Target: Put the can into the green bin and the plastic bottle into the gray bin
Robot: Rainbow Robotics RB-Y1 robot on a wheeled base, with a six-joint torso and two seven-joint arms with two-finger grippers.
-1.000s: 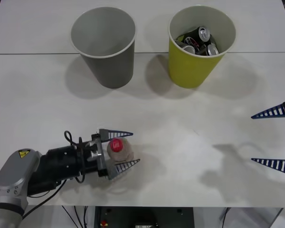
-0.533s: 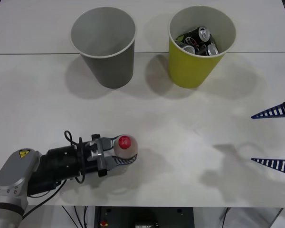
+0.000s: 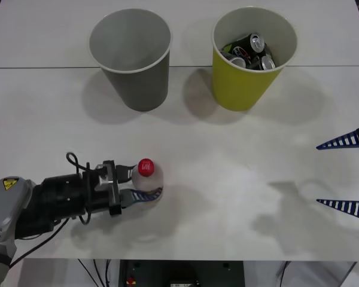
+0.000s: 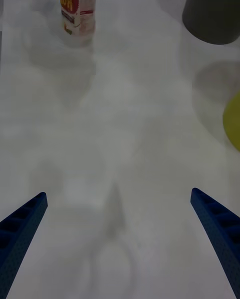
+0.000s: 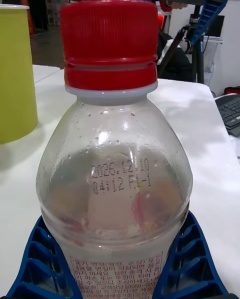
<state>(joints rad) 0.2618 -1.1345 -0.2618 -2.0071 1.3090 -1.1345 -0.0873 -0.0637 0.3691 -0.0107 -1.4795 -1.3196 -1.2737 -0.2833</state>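
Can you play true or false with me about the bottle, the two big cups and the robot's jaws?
1. The left gripper is shut on the plastic bottle. True.
2. The bottle's cap is blue. False, it is red.
3. The green bin has cans inside. True.
4. The gray bin holds a bottle. False, nothing shows inside.
5. The right gripper has its jaws shut. False, they are open, over the table's right side.
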